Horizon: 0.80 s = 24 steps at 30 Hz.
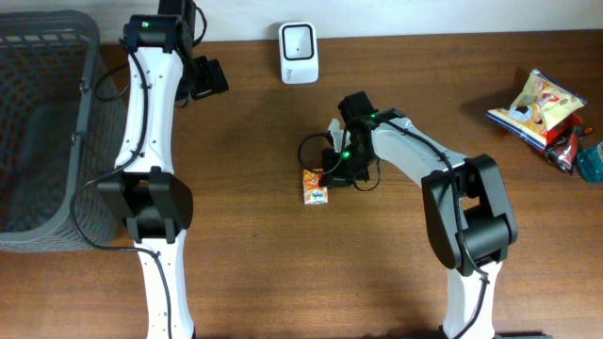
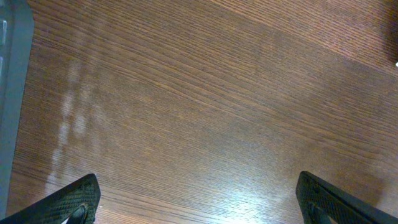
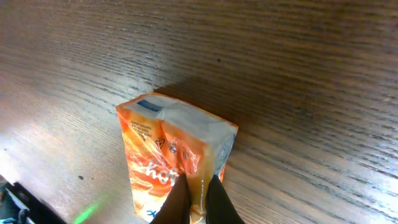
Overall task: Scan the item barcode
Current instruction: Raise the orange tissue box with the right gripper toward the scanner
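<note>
Now the right hand pinches the orange packet; the left hand gapes wide near the basket.

Bright, even light from above leaves pale glare patches on the table in both wrist views, while the orange packet, slightly soft up close, casts a dark shadow.

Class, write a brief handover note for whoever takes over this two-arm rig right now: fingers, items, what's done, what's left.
Left gripper: fingers open, empty, over the brown wooden table beside the grey mesh basket.
Right gripper: fingers shut on the seam of the small orange packet, which rests on the table.
White box-shaped scanner: at the table's far edge, apart from the packet.
Done: packet gripped. Left: lift it and show its barcode to the scanner.
</note>
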Available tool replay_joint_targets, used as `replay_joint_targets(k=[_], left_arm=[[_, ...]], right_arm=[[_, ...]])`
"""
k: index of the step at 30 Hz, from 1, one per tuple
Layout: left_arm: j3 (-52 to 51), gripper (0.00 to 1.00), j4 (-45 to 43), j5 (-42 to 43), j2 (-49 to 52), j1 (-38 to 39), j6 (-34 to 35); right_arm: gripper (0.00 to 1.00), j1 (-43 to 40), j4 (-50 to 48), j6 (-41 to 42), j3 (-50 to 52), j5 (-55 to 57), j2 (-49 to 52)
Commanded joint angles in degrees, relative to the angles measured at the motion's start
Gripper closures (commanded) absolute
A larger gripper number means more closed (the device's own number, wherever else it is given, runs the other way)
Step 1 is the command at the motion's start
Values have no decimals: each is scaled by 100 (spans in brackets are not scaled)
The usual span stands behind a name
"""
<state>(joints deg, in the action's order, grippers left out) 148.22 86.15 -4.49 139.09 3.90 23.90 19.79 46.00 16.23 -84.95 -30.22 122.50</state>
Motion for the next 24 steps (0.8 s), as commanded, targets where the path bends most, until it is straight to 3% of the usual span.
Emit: replay_joint_targets(k=[1, 3, 10, 15, 21, 24], left_arm=[[-7, 1, 4, 39, 57, 4, 92], [-7, 1, 4, 39, 57, 4, 92], [-7, 1, 7, 39, 57, 4, 92], [-7, 1, 4, 39, 57, 4, 92], [-7, 1, 4, 39, 57, 4, 92], [-7, 1, 4, 42, 57, 4, 92]], right_arm=[[96, -317, -22, -26, -304, -964, -33], [96, -828, -83, -271, -492, -2509, -33], [96, -1919, -428, -852, -496, -5873, -33], [96, -1814, -992, -857, -496, -5873, -31], [96, -1635, -3423, -866, -496, -5873, -31], [96, -1633, -3901, -697, -496, -5871, -31]])
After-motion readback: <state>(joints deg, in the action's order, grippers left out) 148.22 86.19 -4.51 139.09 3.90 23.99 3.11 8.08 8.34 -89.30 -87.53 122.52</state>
